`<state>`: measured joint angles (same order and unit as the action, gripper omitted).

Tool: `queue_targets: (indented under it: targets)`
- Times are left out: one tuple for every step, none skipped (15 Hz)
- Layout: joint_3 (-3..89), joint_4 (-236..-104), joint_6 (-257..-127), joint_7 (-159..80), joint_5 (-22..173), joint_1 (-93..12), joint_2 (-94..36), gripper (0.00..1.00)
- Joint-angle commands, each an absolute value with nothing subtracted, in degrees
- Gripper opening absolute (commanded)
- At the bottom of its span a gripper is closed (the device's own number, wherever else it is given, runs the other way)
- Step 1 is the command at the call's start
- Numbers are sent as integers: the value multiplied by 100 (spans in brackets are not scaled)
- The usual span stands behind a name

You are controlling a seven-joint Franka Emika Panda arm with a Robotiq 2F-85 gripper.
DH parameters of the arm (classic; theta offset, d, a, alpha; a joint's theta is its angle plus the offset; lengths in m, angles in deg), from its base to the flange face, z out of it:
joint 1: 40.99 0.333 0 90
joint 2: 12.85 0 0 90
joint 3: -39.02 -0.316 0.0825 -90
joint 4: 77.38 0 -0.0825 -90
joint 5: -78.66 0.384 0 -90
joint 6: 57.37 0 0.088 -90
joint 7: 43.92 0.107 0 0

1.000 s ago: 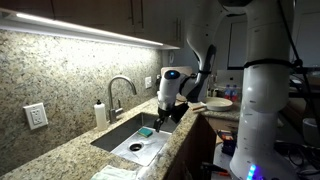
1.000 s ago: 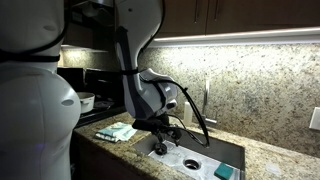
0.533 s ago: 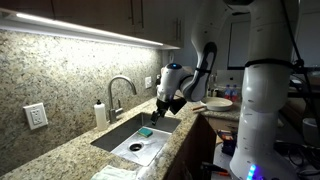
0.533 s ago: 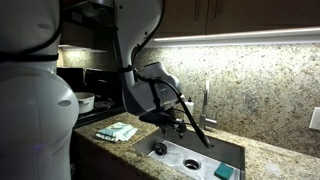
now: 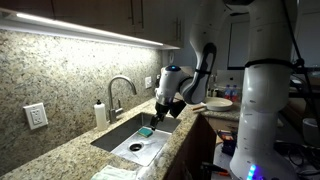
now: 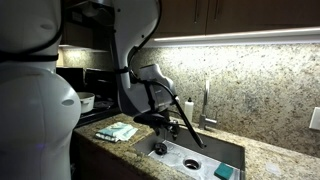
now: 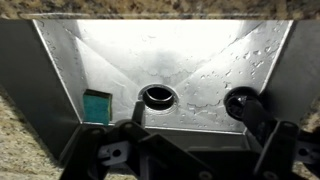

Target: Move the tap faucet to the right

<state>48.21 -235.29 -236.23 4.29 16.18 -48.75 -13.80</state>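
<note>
The tap faucet is a shiny silver gooseneck with an arched spout, standing behind the sink by the stone wall. In an exterior view it shows as a slim upright rod. My gripper hangs over the sink's far side, apart from the faucet, and also shows in an exterior view. In the wrist view the gripper is open and empty, with its fingers spread over the sink basin. The faucet is out of the wrist view.
A white soap bottle stands beside the faucet. A green sponge lies in the sink near the drain. A folded cloth lies on the granite counter. A bowl sits behind the arm.
My wrist has turned a little and the gripper has risen slightly, still over the sink. Nothing else has moved.
</note>
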Motion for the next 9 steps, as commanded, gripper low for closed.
queue_targets:
  targets:
    - [4565, -23811, -23589, -450, 2293, -4722, -1460, 100]
    - [4411, -23621, -23635, -575, 2458, -4688, -1804, 100]
    - [4258, -23654, -23581, -814, 2714, -4677, -1824, 100]
    - [4026, -23654, -23505, -1059, 3023, -4710, -1884, 100]
    - [3799, -23651, -23395, -1247, 3315, -4774, -1867, 100]
    - [3527, -23642, -23268, -1442, 3655, -4863, -1829, 100]
    - [3269, -23633, -23126, -1667, 4026, -4942, -1739, 100]
    - [3039, -23635, -22924, -1882, 4415, -4987, -1570, 100]
    - [2866, -23905, -22804, -2271, 4964, -5012, -1195, 100]
